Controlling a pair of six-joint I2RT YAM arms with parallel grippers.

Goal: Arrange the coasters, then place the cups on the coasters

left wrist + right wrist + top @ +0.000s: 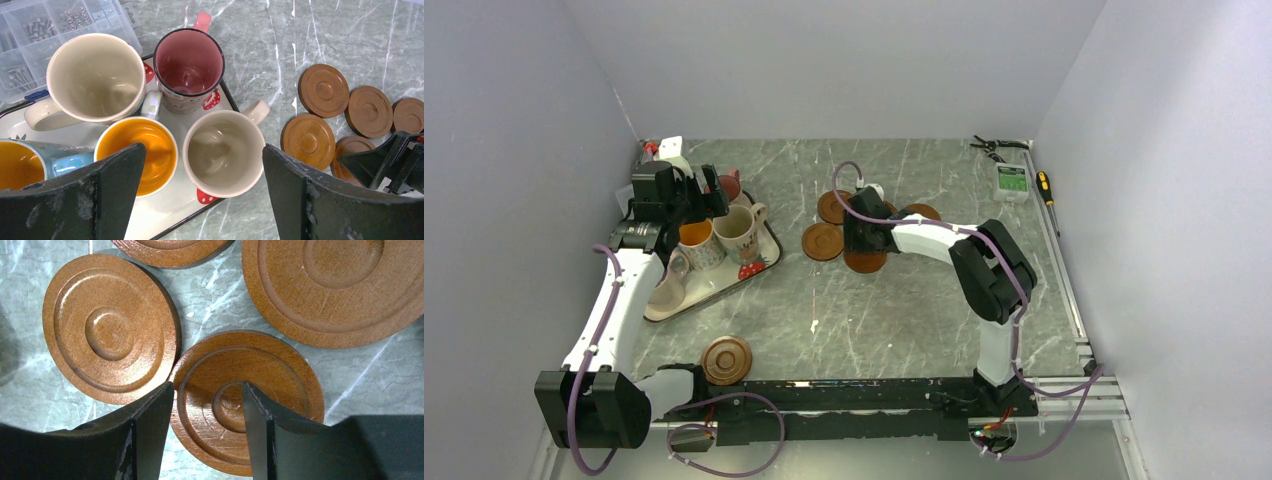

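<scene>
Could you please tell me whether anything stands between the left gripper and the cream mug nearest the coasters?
Nothing visible does. The left gripper hangs open above that cream mug on the tray, with only air between. The orange-lined mug sits close beside it, so one finger would have little room there.

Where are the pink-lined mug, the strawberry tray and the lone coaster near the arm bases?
pink-lined mug (pixel 188 62): left wrist view, inner bottom.
strawberry tray (pixel 170 215): left wrist view, bare floor.
lone coaster (pixel 726 359): top view, centre.
</scene>
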